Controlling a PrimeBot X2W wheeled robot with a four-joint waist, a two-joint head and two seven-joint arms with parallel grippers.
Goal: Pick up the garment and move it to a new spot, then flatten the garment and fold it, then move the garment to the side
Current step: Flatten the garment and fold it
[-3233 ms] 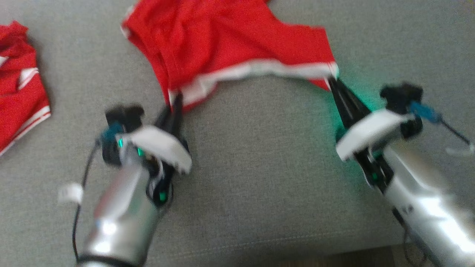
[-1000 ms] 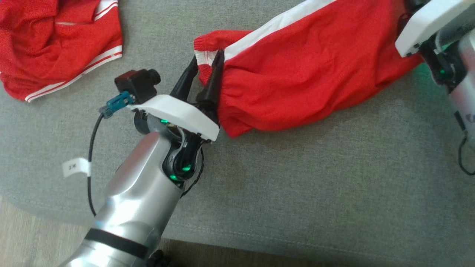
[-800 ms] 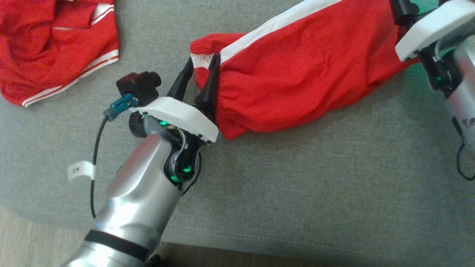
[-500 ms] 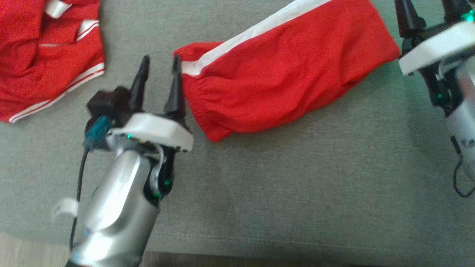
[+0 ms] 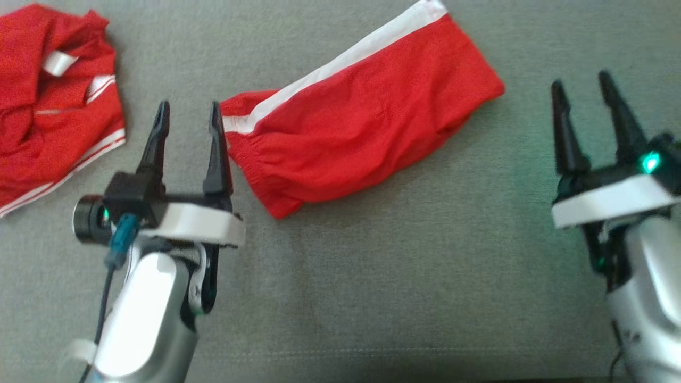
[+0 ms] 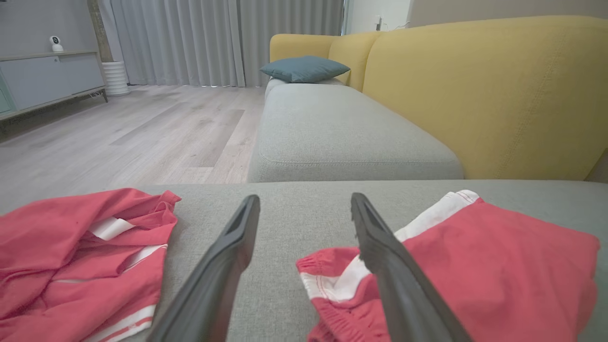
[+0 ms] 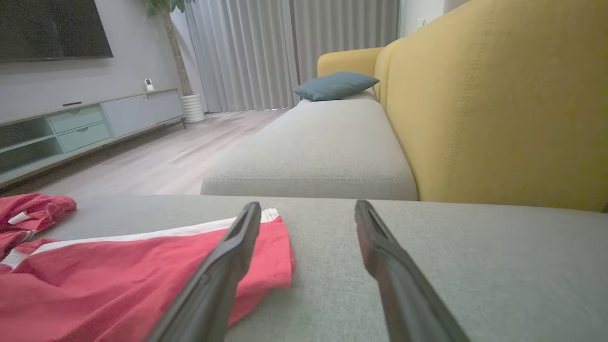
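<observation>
Garment (image 5: 362,127): red shorts, white side stripe, folded into a long strip. It lies flat and diagonal on the grey sofa seat (image 5: 372,287) ahead of me, with the elastic waistband end toward my left.

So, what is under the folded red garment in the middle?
The folded red garment lies on the grey seat cushion, which shows all around it. Nothing sticks out from beneath. The patch it covers is hidden, so something flat there cannot be excluded.

red shorts (image 5: 367,122): thin knit cloth, matt, softly creased
seat cushion (image 5: 372,276): grey woven cloth, matt, slightly rough
left forearm (image 5: 143,319): silver shell, glossy
sofa back (image 6: 475,95): yellow cloth, matt, fine-grained
floor (image 6: 142,128): pale wood planks, smooth
</observation>
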